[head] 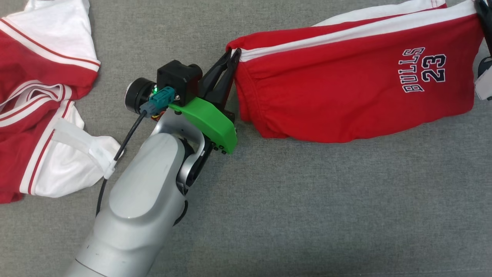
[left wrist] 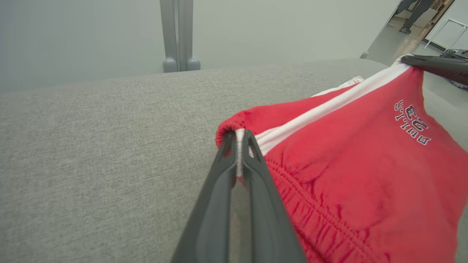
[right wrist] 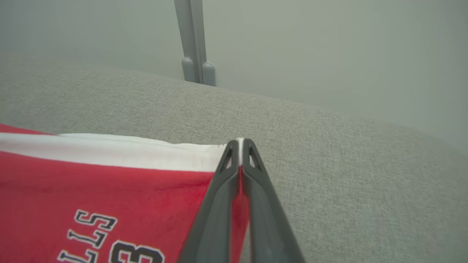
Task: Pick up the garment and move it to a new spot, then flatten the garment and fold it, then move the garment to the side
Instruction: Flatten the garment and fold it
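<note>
The garment (head: 346,100) is a pair of red shorts with a white side stripe and "BULLS 23" print, stretched across the grey cloth surface at the upper right. My left gripper (head: 233,54) is shut on its waistband corner; in the left wrist view the left gripper (left wrist: 239,137) pinches the white stripe's end of the garment (left wrist: 365,175). My right gripper (head: 481,8) holds the opposite corner at the top right edge. In the right wrist view the right gripper (right wrist: 240,143) is shut on the hem of the garment (right wrist: 109,190). The shorts hang taut between both grippers.
A red and white jersey (head: 42,100) lies crumpled at the left edge. The grey fabric surface (head: 307,211) stretches open in front of the shorts. A grey post (left wrist: 179,36) stands beyond the far edge. A person's legs (left wrist: 413,14) show far off.
</note>
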`<state>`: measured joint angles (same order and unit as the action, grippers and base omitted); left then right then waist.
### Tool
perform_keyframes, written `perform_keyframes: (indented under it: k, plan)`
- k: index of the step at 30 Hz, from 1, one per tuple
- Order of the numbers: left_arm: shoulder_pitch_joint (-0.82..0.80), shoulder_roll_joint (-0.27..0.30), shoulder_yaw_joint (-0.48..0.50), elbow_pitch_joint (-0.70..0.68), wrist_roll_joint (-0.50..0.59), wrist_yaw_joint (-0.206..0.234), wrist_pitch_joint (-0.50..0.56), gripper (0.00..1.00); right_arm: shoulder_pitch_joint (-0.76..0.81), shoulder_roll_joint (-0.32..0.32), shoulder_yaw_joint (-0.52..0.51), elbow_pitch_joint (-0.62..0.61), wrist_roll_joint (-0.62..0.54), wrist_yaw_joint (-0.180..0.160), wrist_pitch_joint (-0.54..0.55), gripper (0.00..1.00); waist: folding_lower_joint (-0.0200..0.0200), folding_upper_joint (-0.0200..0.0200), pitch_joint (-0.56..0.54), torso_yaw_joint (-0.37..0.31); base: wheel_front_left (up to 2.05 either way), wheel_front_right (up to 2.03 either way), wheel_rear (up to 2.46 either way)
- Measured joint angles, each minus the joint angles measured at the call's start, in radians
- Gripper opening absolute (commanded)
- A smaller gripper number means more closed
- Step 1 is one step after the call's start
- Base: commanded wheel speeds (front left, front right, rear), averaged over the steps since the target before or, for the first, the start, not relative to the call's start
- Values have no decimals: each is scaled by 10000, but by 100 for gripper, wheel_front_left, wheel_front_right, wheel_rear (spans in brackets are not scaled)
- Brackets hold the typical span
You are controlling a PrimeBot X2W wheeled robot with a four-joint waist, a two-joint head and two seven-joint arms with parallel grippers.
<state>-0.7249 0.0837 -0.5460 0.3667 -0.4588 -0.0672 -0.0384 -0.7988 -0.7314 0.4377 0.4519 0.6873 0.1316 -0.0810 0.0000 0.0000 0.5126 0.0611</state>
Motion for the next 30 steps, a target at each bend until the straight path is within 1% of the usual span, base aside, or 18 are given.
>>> perform_keyframes:
  k: [2, 5, 6, 7, 8, 9, 11, 13, 16, 19, 21, 25, 28, 30]
  plan:
    - [-206, -36, -29, 238, 96, 54, -180, 0, -351, 35, 282, 376, 94, -2, -94, 0, 0, 0, 96, 87, 0, 0, 0]
    - [-447, -67, -171, 608, 226, 4, -431, 0, -788, 111, 759, 880, 253, 0, -295, 0, 0, 0, 194, 189, 0, 0, 0]
    - [-468, -75, -182, 688, 215, -38, -485, 0, -891, 138, 878, 1003, 293, -2, -366, 15, 0, 0, 204, 204, 0, 0, 0]
    - [-486, -84, -201, 813, 192, -50, -539, 0, -976, 174, 1028, 1122, 376, 0, -449, 39, 0, 0, 196, 207, 0, 0, 0]
    - [-507, -88, -226, 922, 190, -82, -598, 23, -1056, 213, 1129, 1269, 456, 0, -546, 100, 0, 0, 178, 201, 0, 0, 0]
    - [-519, -94, -238, 993, 159, -92, -635, 43, -1121, 236, 1218, 1363, 491, -2, -665, 100, 0, 0, 158, 191, 0, 0, 0]
    - [-551, -107, -280, 1197, 146, -98, -763, 100, -1244, 293, 1381, 1511, 587, -2, -1072, 100, 0, 1, 91, 158, 0, 0, 0]
    - [-550, -105, -328, 1275, 222, -71, -980, 100, -1282, 322, 1524, 1586, 663, -2, -1369, 100, 0, 0, -1, 125, 0, 0, 0]
    - [-454, -25, -374, 1244, 431, 81, -1515, 100, -1126, 314, 1705, 1542, 667, -2, -1680, 100, 0, 0, -202, 78, 0, 0, 0]
    - [113, 109, -288, 1009, 546, 395, -1923, 100, -460, 339, 1720, 1336, 700, -2, -1764, 100, 0, 0, -482, 33, 0, 0, 0]
    - [745, 188, -86, 652, 543, 671, -2086, 100, 78, 420, 1386, 997, 821, -2, -1795, 100, 0, 0, -718, 0, 0, 0, 0]
    - [1882, 224, 357, -512, 546, 1275, -2215, 100, 1383, 566, 397, 380, 940, -2, -1818, 100, 0, 0, -1144, -31, 0, 0, 0]
    - [2941, 96, 610, -1701, 828, 1643, -2240, 100, 2418, 706, -240, 393, 1193, -4, -1818, 100, 0, 0, -1368, 96, 0, 0, 0]
    - [3543, 21, 685, -2345, 1118, 1845, -2242, 100, 2742, 897, -466, 569, 1501, -4, -1801, 100, 0, 0, -1434, 236, 0, 0, 0]
